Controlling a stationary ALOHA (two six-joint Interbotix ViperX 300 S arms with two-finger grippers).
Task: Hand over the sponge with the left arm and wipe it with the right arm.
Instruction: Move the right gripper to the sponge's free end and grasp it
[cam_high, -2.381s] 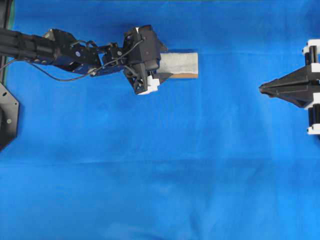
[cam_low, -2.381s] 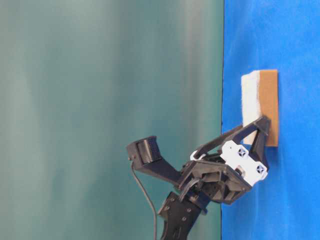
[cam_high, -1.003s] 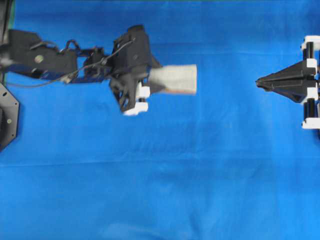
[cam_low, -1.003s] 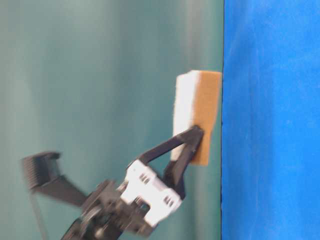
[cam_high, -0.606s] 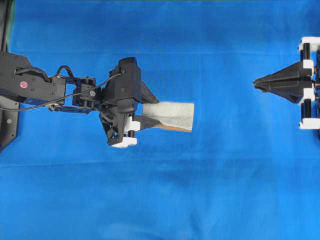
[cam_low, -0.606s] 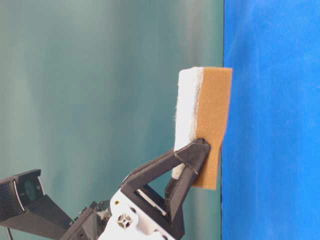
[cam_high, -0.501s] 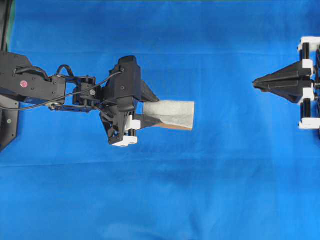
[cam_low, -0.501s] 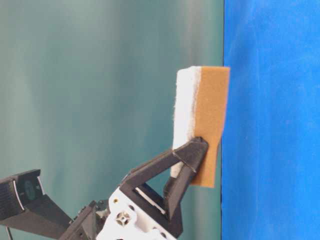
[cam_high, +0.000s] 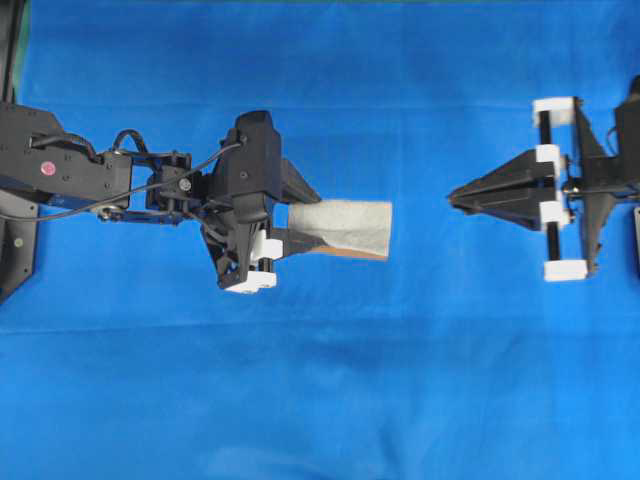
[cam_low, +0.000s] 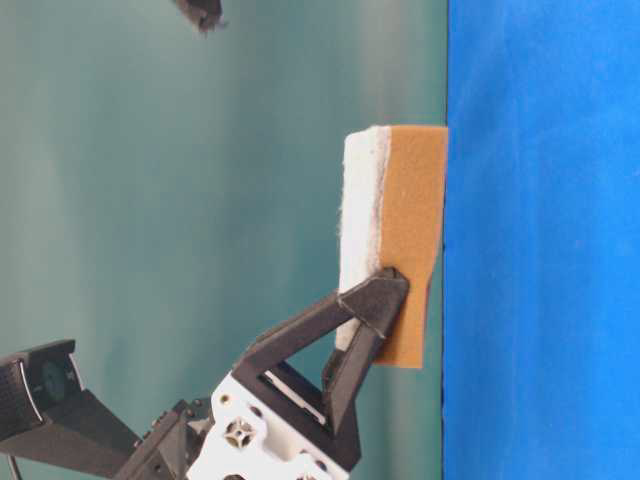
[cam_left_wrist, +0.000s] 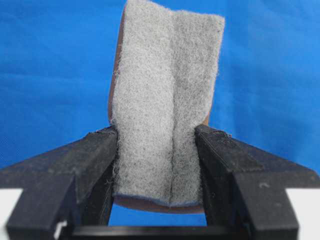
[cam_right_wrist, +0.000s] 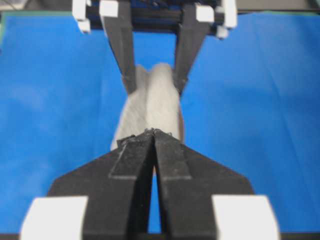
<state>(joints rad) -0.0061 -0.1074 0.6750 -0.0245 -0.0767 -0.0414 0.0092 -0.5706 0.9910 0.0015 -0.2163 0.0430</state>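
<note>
The sponge (cam_high: 345, 228) hangs above the blue cloth, grey fuzzy face up, with an orange-brown layer (cam_low: 412, 250) beneath. My left gripper (cam_high: 300, 218) is shut on the sponge's left end, and both fingers (cam_left_wrist: 100, 150) pinch the sponge (cam_left_wrist: 165, 100) so that it creases lengthwise. My right gripper (cam_high: 452, 197) points left at the sponge's free end, a short gap away, its tips together and empty. In the right wrist view these tips (cam_right_wrist: 153, 132) meet just before the sponge (cam_right_wrist: 152, 107), with the left gripper (cam_right_wrist: 155, 86) behind it.
Blue cloth (cam_high: 320, 380) covers the whole table. The left arm's base plate (cam_high: 15, 240) sits at the left edge. A dark tip (cam_low: 200, 12) shows at the top of the table-level view.
The right arm has moved left toward the sponge's free end. The left arm, after lifting the sponge off the cloth, has held nearly still for the last half second.
</note>
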